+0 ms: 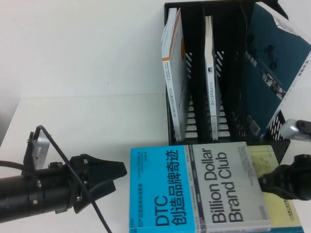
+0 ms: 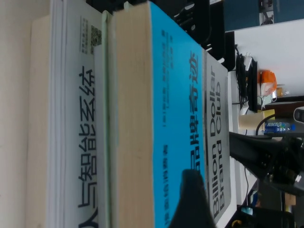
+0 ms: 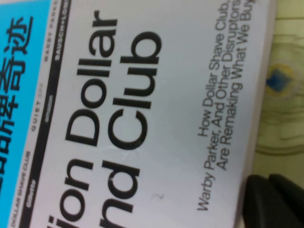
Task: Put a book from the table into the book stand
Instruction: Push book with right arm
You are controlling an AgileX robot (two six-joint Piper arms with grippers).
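The book (image 1: pixel 199 187) lies flat at the near edge of the desk (image 1: pixel 87 63), on top of a pale yellow-green book (image 1: pixel 277 194), cover up, cyan half toward my left arm, grey half toward my right. Its title lines run away from me, toward the book stand (image 1: pixel 223 73), which sits just beyond it.

My left tool (image 1: pixel 114 172) is just beside the cyan edge, tips pointing at it; it is open. In the left wrist view I see the page block side-on (image 2: pixel 130 118), so that edge faces me squarely.

My right tool (image 1: pixel 265 182) is at the grey edge, over the lower book; it is closed.

Judgement: both arms flank the book, the right one nearer. The stand's free slot lies between a white-spined book (image 1: pixel 210 63) and a dark teal book (image 1: pixel 272 68).
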